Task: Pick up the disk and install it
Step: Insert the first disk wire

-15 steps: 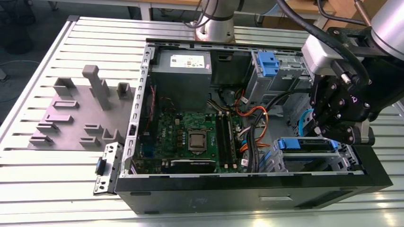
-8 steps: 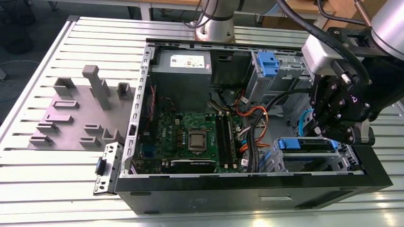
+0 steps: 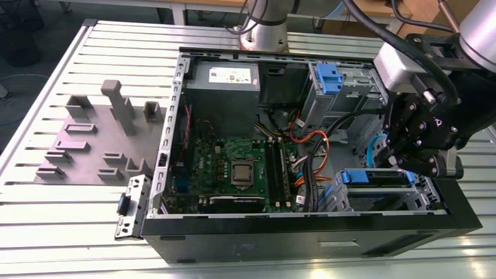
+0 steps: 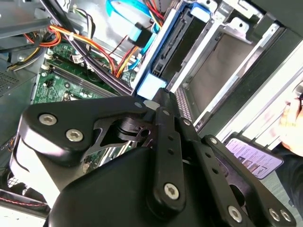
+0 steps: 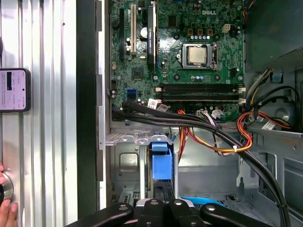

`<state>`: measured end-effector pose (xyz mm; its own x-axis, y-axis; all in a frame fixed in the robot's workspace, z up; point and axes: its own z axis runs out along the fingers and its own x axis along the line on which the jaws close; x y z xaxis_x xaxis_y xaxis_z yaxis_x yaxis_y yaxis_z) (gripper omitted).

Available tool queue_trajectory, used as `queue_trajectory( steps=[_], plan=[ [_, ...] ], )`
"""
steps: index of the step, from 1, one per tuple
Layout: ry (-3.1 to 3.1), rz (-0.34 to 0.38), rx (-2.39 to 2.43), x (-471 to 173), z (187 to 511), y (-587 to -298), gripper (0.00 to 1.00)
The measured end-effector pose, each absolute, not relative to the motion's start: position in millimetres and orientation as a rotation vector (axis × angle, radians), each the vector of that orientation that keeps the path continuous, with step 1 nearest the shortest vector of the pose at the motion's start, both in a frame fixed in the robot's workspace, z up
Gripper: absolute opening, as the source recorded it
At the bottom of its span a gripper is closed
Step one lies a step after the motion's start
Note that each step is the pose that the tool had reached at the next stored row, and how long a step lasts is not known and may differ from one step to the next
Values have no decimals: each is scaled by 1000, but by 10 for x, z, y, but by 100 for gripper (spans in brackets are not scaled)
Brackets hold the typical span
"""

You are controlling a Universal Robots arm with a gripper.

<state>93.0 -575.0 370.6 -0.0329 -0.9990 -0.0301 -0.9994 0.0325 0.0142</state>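
Observation:
The disk (image 3: 375, 177) sits on edge in a metal drive bay at the front corner of the open computer case (image 3: 310, 232), on the exterior view's right. Its bright blue bracket (image 5: 160, 163) frames it, and the bracket's pale blue end tab (image 4: 150, 85) faces the gripper. My gripper (image 3: 414, 167) hangs just beside that end of the disk. In both wrist views its black fingers stand together, shut, with the gripper (image 4: 158, 97) tip touching the bracket's tab. The gripper (image 5: 162, 193) lines up with the bay slot. Nothing is held between the fingers.
Inside the case lie a green motherboard (image 3: 232, 168), a grey power-supply box (image 3: 225, 81), orange and black cables (image 3: 310, 145) and another blue bracket (image 3: 329, 78) in the far bay. A grey fixture plate (image 3: 93, 139) lies on the exterior view's left. A phone (image 5: 14, 90) and a hand (image 5: 6, 210) are on the slatted table.

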Motion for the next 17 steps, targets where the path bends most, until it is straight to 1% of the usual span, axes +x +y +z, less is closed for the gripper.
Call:
queue_trajectory(
  steps=[8, 17],
  plan=[
    [2249, 49, -2176, 1106, 3705, -5749, 11],
    [2249, 49, -2176, 1112, 3705, -5750, 11]
  ],
)
